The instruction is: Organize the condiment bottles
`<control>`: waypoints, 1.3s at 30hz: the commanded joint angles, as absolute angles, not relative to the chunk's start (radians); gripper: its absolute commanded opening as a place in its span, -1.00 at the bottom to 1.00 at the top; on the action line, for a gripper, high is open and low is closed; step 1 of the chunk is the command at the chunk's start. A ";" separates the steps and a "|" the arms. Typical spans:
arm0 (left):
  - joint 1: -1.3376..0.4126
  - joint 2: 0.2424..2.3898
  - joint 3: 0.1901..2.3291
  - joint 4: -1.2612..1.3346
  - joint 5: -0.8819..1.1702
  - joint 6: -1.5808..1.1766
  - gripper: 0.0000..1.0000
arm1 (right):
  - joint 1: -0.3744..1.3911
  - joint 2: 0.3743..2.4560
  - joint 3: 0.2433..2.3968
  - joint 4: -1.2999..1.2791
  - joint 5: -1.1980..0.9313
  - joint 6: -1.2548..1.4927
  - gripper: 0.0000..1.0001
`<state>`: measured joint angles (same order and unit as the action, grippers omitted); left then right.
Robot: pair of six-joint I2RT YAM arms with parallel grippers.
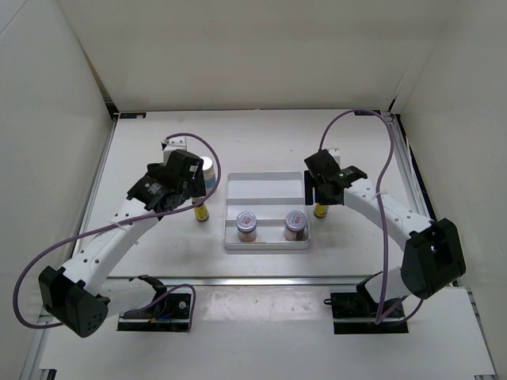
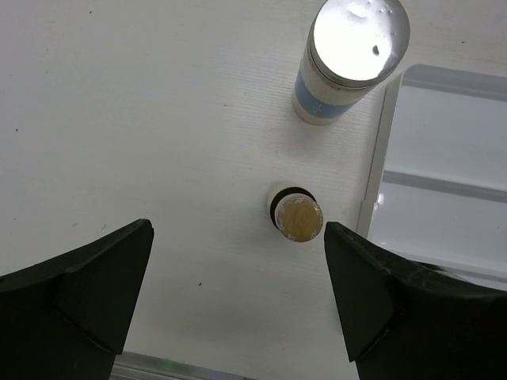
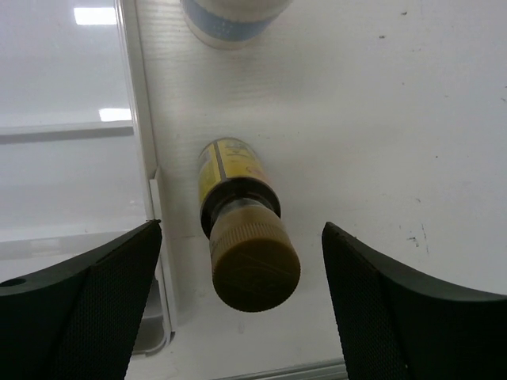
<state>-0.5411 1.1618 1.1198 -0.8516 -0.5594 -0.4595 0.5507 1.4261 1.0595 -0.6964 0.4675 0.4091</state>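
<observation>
A white tray (image 1: 265,192) lies mid-table with two short pinkish jars (image 1: 247,224) (image 1: 295,224) in its front compartment. Left of it stand a slim yellow bottle (image 1: 201,210) (image 2: 297,218) and a white bottle with a blue band (image 1: 207,168) (image 2: 348,55). My left gripper (image 1: 186,188) (image 2: 238,229) hovers above them, open and empty, the yellow bottle's cap close to its right finger. Another yellow bottle (image 1: 321,210) (image 3: 245,245) stands right of the tray. My right gripper (image 1: 329,186) (image 3: 242,227) is open around its cap, with gaps on both sides. A second white bottle (image 3: 230,20) stands behind it.
The tray's rim (image 2: 380,174) (image 3: 131,95) runs close beside both yellow bottles. White walls enclose the table on the left, back and right. A metal rail (image 1: 261,279) crosses the near edge in front of the arm bases.
</observation>
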 commanded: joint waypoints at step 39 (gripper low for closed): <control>-0.448 1.085 1.014 -0.804 -0.488 -0.416 1.00 | 0.656 1.397 1.281 -0.667 0.314 0.330 -1.00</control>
<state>-0.4599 1.0996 1.0161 -0.8261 -0.4808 -0.4217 0.6498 1.3731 1.2949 -0.7471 0.3294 0.3359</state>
